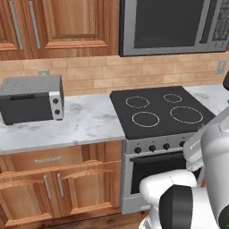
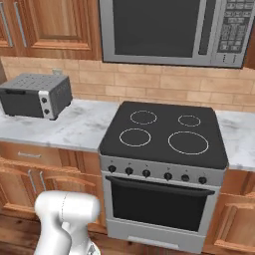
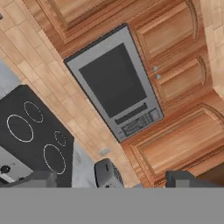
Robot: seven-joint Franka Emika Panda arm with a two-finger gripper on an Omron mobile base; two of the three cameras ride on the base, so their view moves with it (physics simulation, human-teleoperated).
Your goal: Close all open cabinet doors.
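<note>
hand [image 3: 113, 179]: released, jaws wide | faces microwave [image 3: 114, 83] (rolled view) | lower cabinet doors [image 1: 58, 190] closed

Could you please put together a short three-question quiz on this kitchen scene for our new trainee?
1. True or false: the toaster oven stands on the counter to the left of the cooktop.
2. How many burner rings are marked on the cooktop?
3. What hangs on the wall above the cooktop: (a) a window, (b) the microwave, (c) a shelf?

Key
1. True.
2. Four.
3. b, the microwave, flanked by the cabinet doors.
</note>
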